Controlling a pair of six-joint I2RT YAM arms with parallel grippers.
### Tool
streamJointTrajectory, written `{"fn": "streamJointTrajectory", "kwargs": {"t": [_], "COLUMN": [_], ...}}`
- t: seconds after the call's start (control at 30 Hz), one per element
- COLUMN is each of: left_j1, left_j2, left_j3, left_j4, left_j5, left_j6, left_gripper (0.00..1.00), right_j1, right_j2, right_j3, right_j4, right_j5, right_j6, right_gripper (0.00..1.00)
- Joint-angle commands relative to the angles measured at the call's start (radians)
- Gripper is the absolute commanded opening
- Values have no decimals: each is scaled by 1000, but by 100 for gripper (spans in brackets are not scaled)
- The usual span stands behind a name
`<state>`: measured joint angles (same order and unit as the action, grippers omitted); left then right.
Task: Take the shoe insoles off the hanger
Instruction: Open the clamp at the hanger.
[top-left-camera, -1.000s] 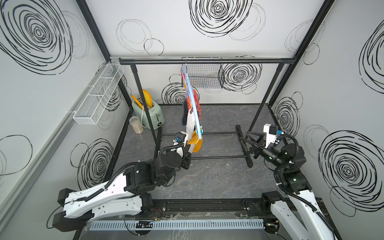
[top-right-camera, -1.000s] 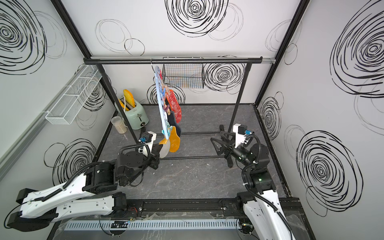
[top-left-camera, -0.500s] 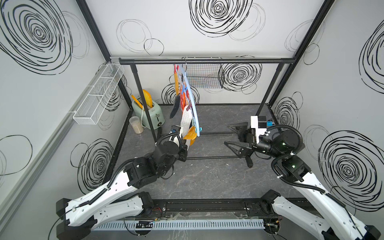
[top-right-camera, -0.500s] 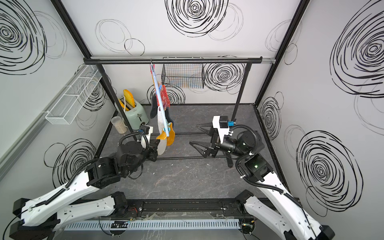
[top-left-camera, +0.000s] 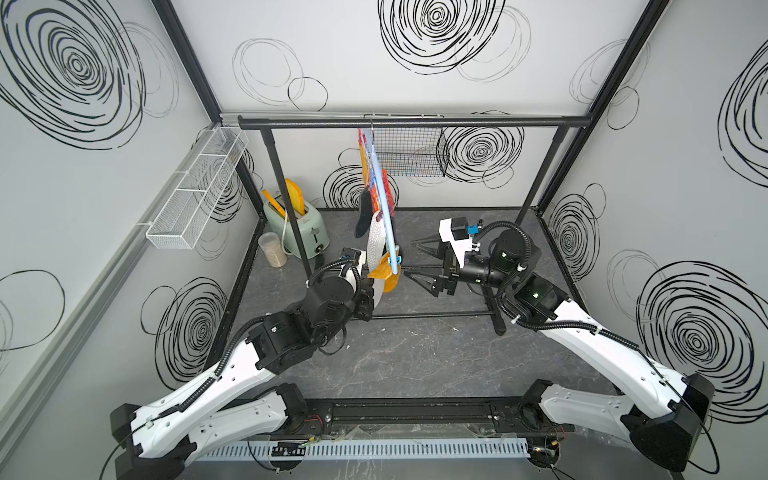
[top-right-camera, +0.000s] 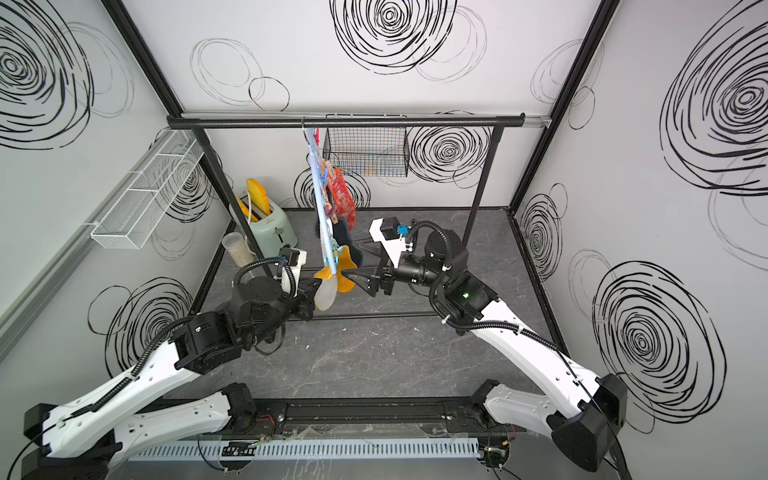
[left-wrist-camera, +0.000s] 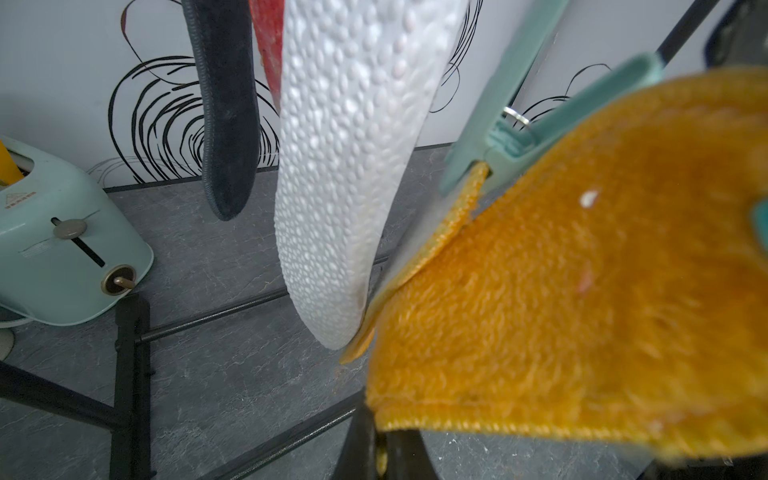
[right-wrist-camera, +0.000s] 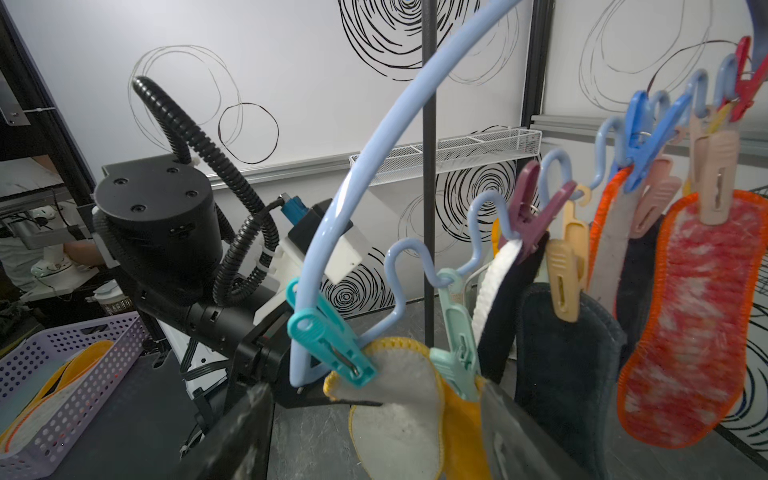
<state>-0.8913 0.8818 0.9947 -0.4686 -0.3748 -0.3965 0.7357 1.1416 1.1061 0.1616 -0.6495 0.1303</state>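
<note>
The pale blue hanger (top-left-camera: 384, 208) (top-right-camera: 322, 208) (right-wrist-camera: 374, 137) hangs from the black rack bar, edge-on in both top views, with several shoe insoles pegged along its wavy bar. At its low end hang a fuzzy orange insole (left-wrist-camera: 561, 291) (top-left-camera: 384, 279) and a grey yellow-edged one (right-wrist-camera: 395, 382). My left gripper (left-wrist-camera: 382, 453) (top-left-camera: 368, 296) is shut on the orange insole's lower edge. My right gripper (right-wrist-camera: 374, 436) (top-left-camera: 415, 264) is open, its fingertips just short of these two insoles. A white dotted insole (left-wrist-camera: 353, 166), a black one (left-wrist-camera: 228, 104) and a red-mottled one (right-wrist-camera: 698, 324) hang further along.
A mint toaster (top-left-camera: 297, 230) and a jar (top-left-camera: 272, 249) stand at the back left by the rack's upright. A black mesh basket (top-left-camera: 411, 158) hangs on the back wall. A white wire shelf (top-left-camera: 195, 187) lines the left wall. A purple basket (right-wrist-camera: 54, 374) holds insoles.
My right arm has swung in from the rack's right foot to the hanger's low end, its jaws narrowing a little. The hanger has turned and swayed. My left gripper keeps its grip.
</note>
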Motion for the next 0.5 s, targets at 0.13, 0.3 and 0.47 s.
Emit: {"fn": "streamJointTrajectory", "kwargs": {"t": [0.13,0.3,0.47], "left_j1": [18,20,23], "left_j2": [-13,-15,-19], "left_j3": [-4,-8,-13], "left_j4": [40,41,39], "left_j5": [19,23,27], "left_j6": [7,7,8], "left_gripper": [5,7,7], "right_j1": [5,8,9], "right_j2": [36,59,85], "right_j3": [56,91,117], "right_j4": [41,41,37], "right_j5": [-58,-67,-62], "right_j6": [-11,-6,-4], "right_gripper": [76,76,76]}}
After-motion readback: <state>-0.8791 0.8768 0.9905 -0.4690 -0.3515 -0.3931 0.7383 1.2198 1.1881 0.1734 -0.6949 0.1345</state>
